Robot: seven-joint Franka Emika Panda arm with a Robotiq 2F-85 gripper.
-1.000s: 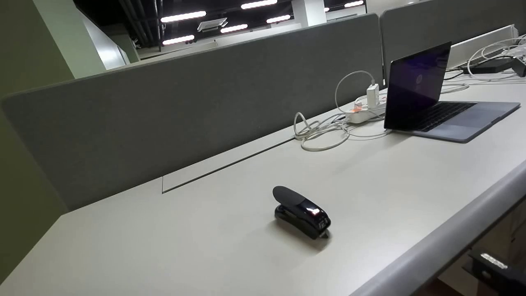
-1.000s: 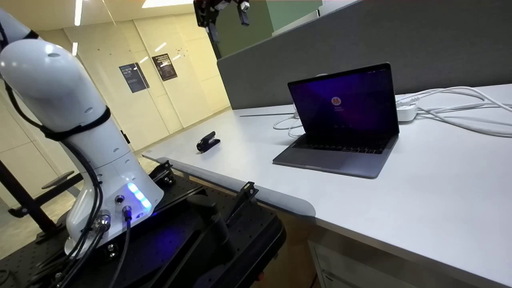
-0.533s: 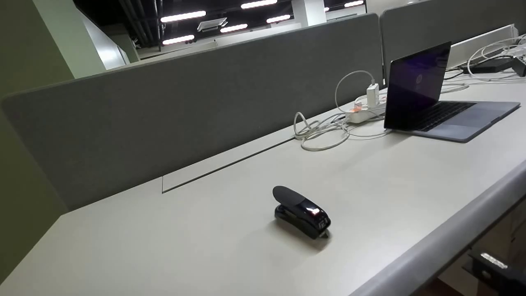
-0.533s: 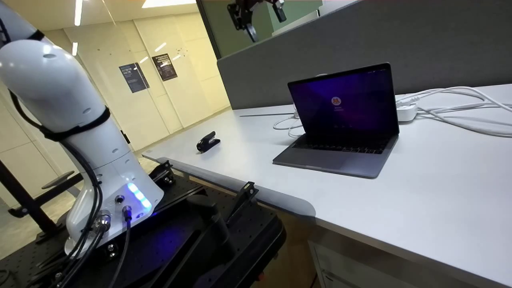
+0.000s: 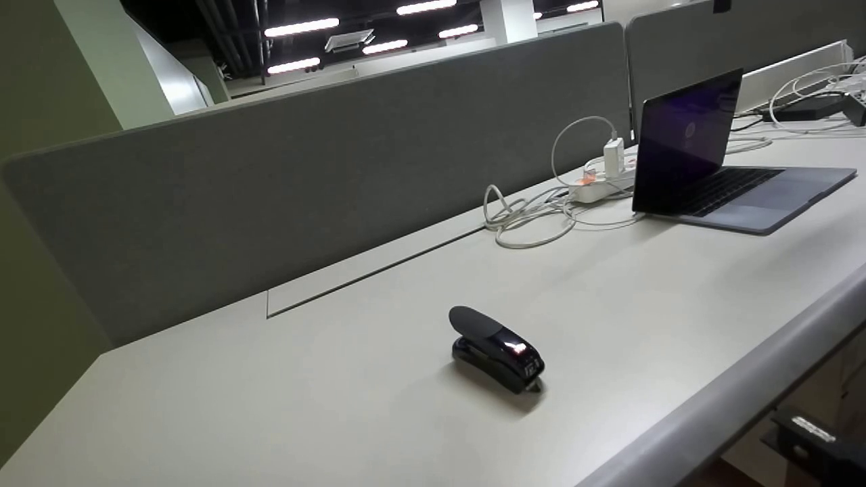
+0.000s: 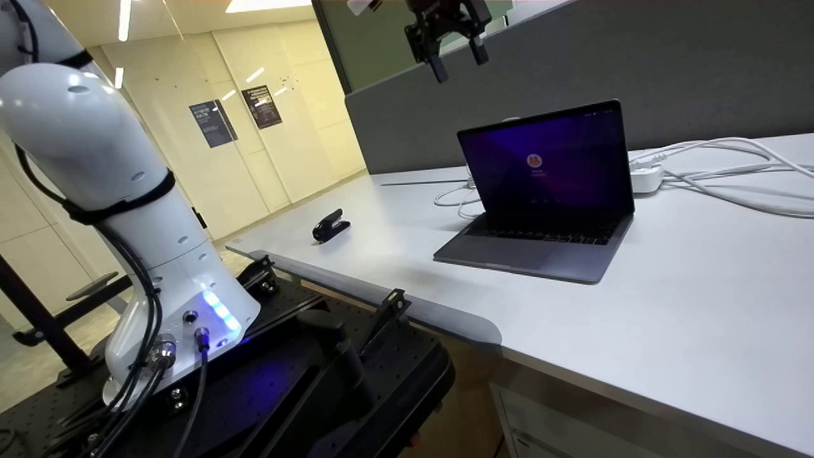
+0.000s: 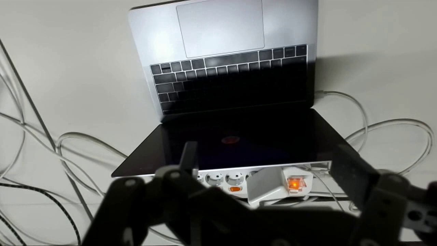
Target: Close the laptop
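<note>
The laptop (image 5: 788,189) stands open on the white desk, with its screen (image 6: 547,165) upright, purple-blue and lit. It also shows from above in the wrist view (image 7: 222,29), keyboard at the top and screen edge towards the gripper. My gripper (image 6: 459,62) is open and empty, in the air above and to the left of the screen in an exterior view. A dark tip of it (image 5: 722,6) seems to show at the top edge of an exterior view. In the wrist view the open fingers (image 7: 268,160) appear either side of the screen's top edge, not visibly touching it.
A white power strip (image 7: 235,179) with plugs and loose cables (image 5: 534,223) lies behind the laptop. More cables (image 6: 731,162) run beside it. A black stapler (image 5: 497,352) sits on the desk away from the laptop. A grey partition (image 6: 699,70) stands along the desk's back.
My gripper has moved right and lower towards the laptop in an exterior view, still open. A dark tip now shows at the top of an exterior view. The laptop has not moved.
</note>
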